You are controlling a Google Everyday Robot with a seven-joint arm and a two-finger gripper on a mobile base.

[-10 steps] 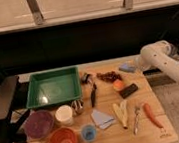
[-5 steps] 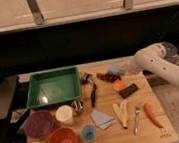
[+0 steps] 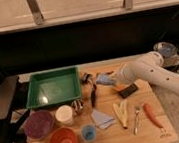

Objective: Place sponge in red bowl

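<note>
The sponge (image 3: pixel 103 79) is a small light-blue block held at the tip of my white arm, above the middle back of the wooden table. My gripper (image 3: pixel 106 79) is shut on it, just right of the green tray. The red bowl (image 3: pixel 62 142) stands empty at the front left of the table, well below and to the left of the gripper.
A green tray (image 3: pixel 52 87) is at the back left. A purple bowl (image 3: pixel 39 125), a white cup (image 3: pixel 64 115), a small blue cup (image 3: pixel 88 133) and a pale-blue cloth (image 3: pixel 102 118) surround the red bowl. A black utensil (image 3: pixel 93 93), a carrot (image 3: pixel 152 114) and a fork (image 3: pixel 137 119) lie to the right.
My arm has swung left across the back of the table, carrying the sponge from the right side toward the green tray.
</note>
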